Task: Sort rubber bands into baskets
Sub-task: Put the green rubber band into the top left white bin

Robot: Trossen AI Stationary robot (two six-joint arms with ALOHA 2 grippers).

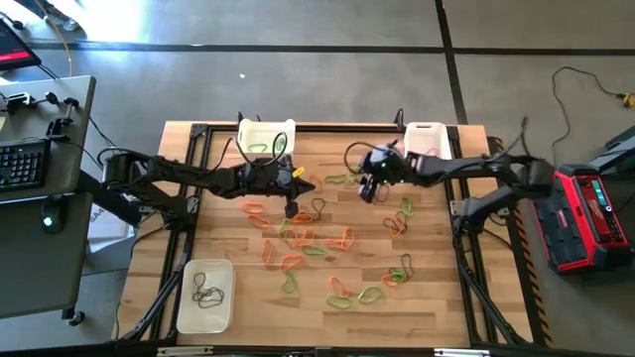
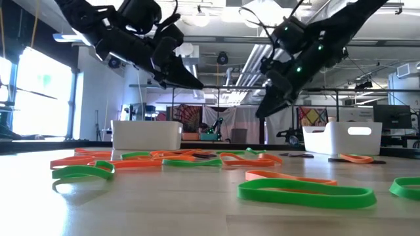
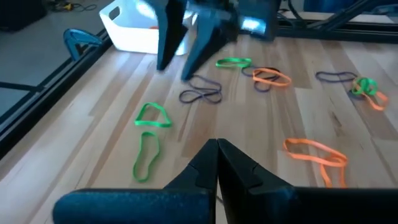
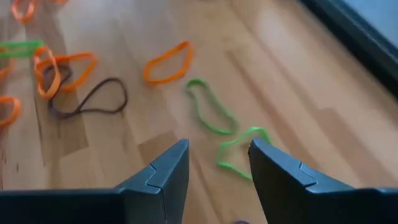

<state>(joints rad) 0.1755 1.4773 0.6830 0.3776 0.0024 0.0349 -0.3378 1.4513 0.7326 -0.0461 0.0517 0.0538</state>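
Green, orange and dark rubber bands (image 1: pixel 308 243) lie scattered flat on the wooden table (image 1: pixel 437 288). Three white baskets stand on it: one at the far left (image 1: pixel 266 136) with a green band inside, one at the far right (image 1: pixel 427 139), one at the near left (image 1: pixel 205 295) with dark bands inside. My left gripper (image 3: pixel 217 149) hangs shut above the table's middle (image 1: pixel 296 186), with nothing showing between its fingers. My right gripper (image 4: pixel 217 162) is open and empty. It slants down over green bands (image 4: pixel 239 146) right of the middle (image 1: pixel 367 190).
Black frame rails (image 1: pixel 198 139) run along the table's edges. A desk with a keyboard (image 1: pixel 25 164) stands left of the table and a red case (image 1: pixel 590 213) right of it. The two grippers are close together above the far middle of the table (image 2: pixel 262 108).
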